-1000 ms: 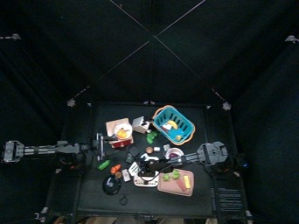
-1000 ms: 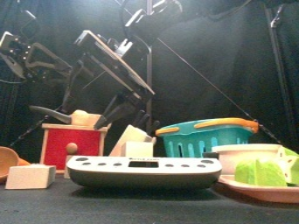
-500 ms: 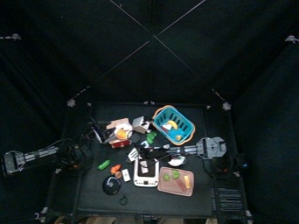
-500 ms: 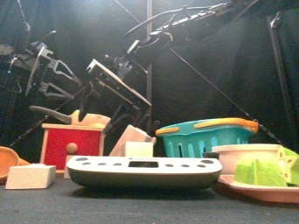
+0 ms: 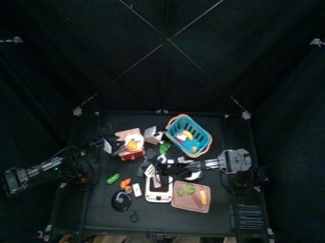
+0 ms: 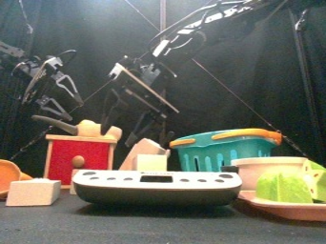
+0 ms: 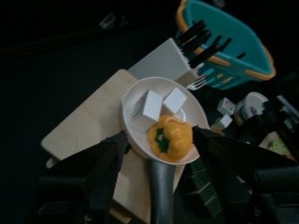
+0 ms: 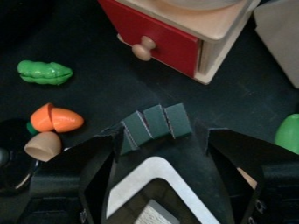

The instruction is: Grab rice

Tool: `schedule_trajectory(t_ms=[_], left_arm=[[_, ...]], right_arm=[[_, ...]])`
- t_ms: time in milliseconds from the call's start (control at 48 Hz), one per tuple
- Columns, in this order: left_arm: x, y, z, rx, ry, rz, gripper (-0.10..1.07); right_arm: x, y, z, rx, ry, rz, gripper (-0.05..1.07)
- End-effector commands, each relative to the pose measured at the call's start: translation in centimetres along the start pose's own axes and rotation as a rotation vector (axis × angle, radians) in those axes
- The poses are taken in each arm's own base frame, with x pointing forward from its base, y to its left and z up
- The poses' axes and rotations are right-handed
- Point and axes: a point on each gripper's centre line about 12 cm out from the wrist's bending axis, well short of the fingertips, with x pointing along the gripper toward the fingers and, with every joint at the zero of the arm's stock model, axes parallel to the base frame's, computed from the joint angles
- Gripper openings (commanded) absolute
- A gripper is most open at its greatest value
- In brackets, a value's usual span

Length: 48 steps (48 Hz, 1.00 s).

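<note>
Glossy teal plastic basket (image 6: 227, 151), red painted wooden drawer box (image 6: 79, 157), matt black cloth curtains (image 5: 76, 47)

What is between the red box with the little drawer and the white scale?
A small grey strip of four squares lies there on the black table, seen in the right wrist view.

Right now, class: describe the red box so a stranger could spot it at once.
Find the white scale at the table's front edge. Behind its left end, seen from the front, stands the red box. Its red front, with one round knob under a pale wooden top, sets it apart.
</note>
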Motion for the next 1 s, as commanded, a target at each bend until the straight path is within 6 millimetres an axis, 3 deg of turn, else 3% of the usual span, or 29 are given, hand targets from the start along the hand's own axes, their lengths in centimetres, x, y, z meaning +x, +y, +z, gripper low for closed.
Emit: schedule_trajectory(t_ms=[0,188,333,479,667,854,979], left_arm=[[0.1,-0.1,1.1,0.004,0.017,0.013,0.95],[1.4,-1.0,0.8,0.023,0.094,-0.003,0.95],[1.7,-2.1,0.9,0.042,0.154,-0.026,0.94],[1.6,-1.9,1.0,0.048,0.193,-0.009,0.94],[1.3,-1.7,0.7,0.062,0.21,-0.002,0.94],[0.6,-1.5,1.3,0.099,0.084,-0.008,0.94],[0.1,-1.4,1.6,0.105,-0.05,-0.026,0.94]], right_arm=[[-3.6,0.4,1.7,-0.025,-0.069,0.078,0.96],[-5.4,-0.4,0.9,-0.069,-0.089,0.168,0.96],[-5.4,-2.8,0.5,-0.051,-0.095,0.187,0.96],[-5.1,-3.8,0.1,-0.015,-0.086,0.194,0.96],[-4.9,-3.7,-0.7,0.15,-0.018,0.18,0.96],[-4.8,-2.8,-3.0,0.253,0.128,0.06,0.96],[-4.2,-0.6,-3.1,0.242,0.183,0.01,0.97]])
